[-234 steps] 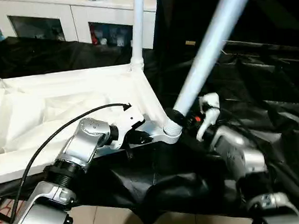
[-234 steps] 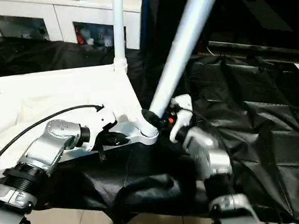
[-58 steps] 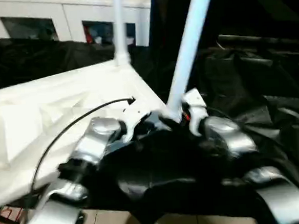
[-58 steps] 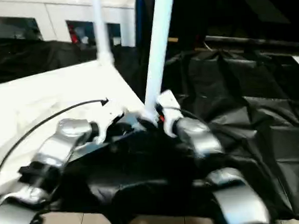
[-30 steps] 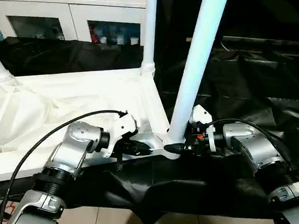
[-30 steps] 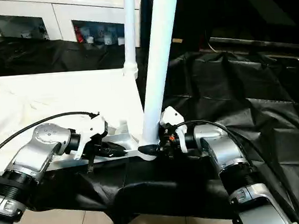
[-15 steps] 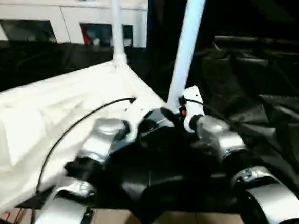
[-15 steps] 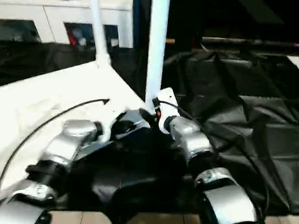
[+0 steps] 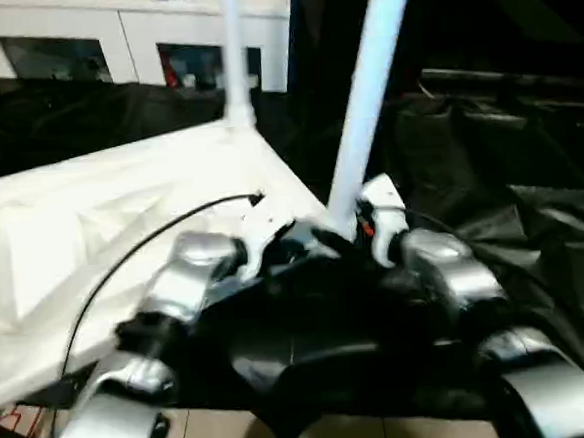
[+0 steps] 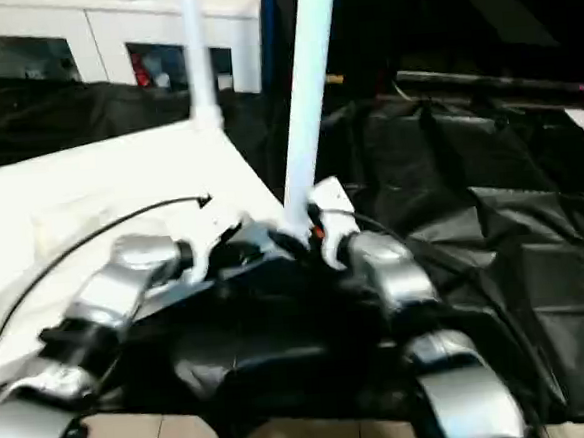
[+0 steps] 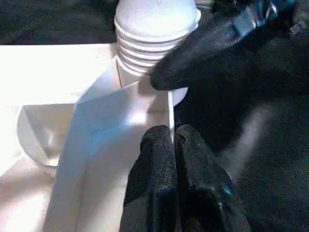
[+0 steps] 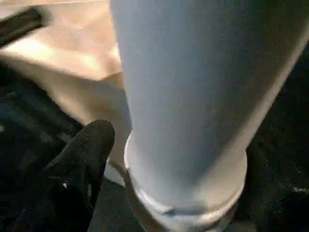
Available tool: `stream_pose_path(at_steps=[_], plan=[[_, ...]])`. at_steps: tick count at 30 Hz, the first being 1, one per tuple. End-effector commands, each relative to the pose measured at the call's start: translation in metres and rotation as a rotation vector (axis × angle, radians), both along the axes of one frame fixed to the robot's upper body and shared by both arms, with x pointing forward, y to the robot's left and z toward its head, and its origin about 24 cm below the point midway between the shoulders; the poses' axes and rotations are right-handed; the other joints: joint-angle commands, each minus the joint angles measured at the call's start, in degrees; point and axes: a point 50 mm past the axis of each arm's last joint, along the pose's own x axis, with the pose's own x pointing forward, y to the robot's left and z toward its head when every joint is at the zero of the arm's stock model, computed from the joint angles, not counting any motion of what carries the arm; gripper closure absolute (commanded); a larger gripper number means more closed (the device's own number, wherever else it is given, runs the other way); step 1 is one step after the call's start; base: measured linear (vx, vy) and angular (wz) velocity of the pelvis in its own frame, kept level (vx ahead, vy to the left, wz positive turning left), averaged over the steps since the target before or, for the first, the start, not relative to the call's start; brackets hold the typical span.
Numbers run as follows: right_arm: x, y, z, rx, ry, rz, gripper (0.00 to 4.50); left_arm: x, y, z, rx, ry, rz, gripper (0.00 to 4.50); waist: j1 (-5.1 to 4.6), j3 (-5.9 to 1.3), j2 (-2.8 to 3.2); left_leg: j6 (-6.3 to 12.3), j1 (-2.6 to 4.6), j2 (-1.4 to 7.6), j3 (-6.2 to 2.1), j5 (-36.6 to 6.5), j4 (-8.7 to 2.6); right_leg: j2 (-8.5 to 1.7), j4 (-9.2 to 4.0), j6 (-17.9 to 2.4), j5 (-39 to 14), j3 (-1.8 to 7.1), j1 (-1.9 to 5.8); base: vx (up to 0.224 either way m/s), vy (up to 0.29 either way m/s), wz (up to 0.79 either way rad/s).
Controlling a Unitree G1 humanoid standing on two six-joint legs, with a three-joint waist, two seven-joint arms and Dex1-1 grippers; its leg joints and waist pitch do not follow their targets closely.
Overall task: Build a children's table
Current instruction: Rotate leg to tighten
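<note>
Left wrist view: the left gripper (image 11: pixel 173 140) pinches the table top's rim (image 11: pixel 170 108) just before the corner socket (image 11: pixel 145 72). The right gripper (image 12: pixel 159 159) seemingly clasps the leg (image 12: pixel 193 96) at its base.

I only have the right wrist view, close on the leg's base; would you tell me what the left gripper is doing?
Observer: The left gripper is pinched shut on the tabletop rim, close beside the near leg.
Operator: Thank you. Is any other leg fitted?
Observer: Yes, a second leg stands upright at the far corner.
Operator: And how does the near leg stand overall?
Observer: In the head views its top leans a little toward the robot's right.
</note>
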Motion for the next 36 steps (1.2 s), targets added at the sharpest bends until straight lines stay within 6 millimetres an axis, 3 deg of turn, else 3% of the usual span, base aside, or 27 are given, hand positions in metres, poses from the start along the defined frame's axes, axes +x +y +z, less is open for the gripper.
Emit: stream_pose_path(at_steps=[1,7,13,19,25,26,28,32,36], plan=[[-0.009,0.018,0.009,0.039,-0.014,0.199,0.60,-0.007,-0.022,0.011,-0.088,-0.032,-0.141,4.50,0.20,-4.02,0.13,4.01,1.45,1.18,-0.05,-11.2,-3.40,-2.52,-3.51,-14.3,-4.9,1.02,2.59,0.000,0.000,0.00],[-0.023,0.002,0.011,0.004,0.023,0.357,0.60,-0.016,-0.008,0.013,-0.073,0.000,-0.249,4.50,1.13,-3.75,0.35,2.47,1.56,1.29,0.03,-13.3,-3.69,-2.48,-3.75,-13.7,-8.3,1.03,2.37,0.000,0.000,0.00],[-0.033,-0.003,0.012,-0.008,0.066,0.434,1.18,-0.018,0.006,0.014,-0.053,0.028,-0.284,4.50,1.33,-3.80,0.34,1.63,1.58,1.31,0.01,-13.7,-3.76,-2.59,-3.70,-13.4,-9.2,1.06,2.15,0.000,0.000,0.00],[-0.037,0.004,0.010,0.009,0.089,0.438,1.68,-0.017,0.007,0.014,-0.056,0.028,-0.267,4.50,1.57,-3.89,0.32,1.61,1.57,1.25,0.00,-12.5,-3.72,-2.59,-3.53,-13.5,-7.7,1.04,2.17,0.000,0.000,0.00],[-0.025,0.010,0.000,-0.013,0.085,0.249,1.78,-0.006,0.002,0.012,-0.045,-0.005,-0.138,4.50,1.19,-3.73,0.26,0.23,1.61,1.08,-0.06,-14.4,-3.87,-2.73,-3.91,-12.7,-11.3,1.16,1.89,0.000,0.000,0.00],[-0.015,0.014,-0.007,-0.041,0.095,0.099,1.81,0.002,-0.003,0.012,-0.049,-0.026,-0.064,4.50,0.96,-3.61,0.18,-0.55,1.63,1.10,-0.15,-15.2,-3.99,-2.87,-4.15,-12.0,-14.0,1.21,1.80,0.000,0.000,0.00],[-0.013,0.015,-0.009,-0.045,0.100,0.063,1.82,0.003,-0.005,0.012,-0.051,-0.032,-0.046,4.50,0.53,-3.70,0.19,-1.44,1.61,1.01,-0.41,-16.4,-4.11,-2.91,-4.34,-11.1,-16.6,1.11,1.99,0.000,0.000,0.00],[0.001,0.027,-0.024,-0.080,0.177,-0.237,1.84,0.016,-0.025,0.013,-0.056,-0.067,0.100,4.50,-0.25,-3.80,0.28,-2.22,1.44,0.76,-0.44,-15.0,-4.10,-2.64,-4.15,-11.0,-14.4,1.13,1.87,0.000,0.000,0.00],[0.008,0.037,-0.029,-0.082,0.211,-0.390,1.84,0.025,-0.040,0.017,-0.078,-0.082,0.205,4.50,-0.53,-4.10,0.27,-1.53,1.43,0.65,-0.32,-13.5,-3.77,-2.55,-3.96,-11.8,-10.4,1.12,2.14,0.000,0.000,0.00]])
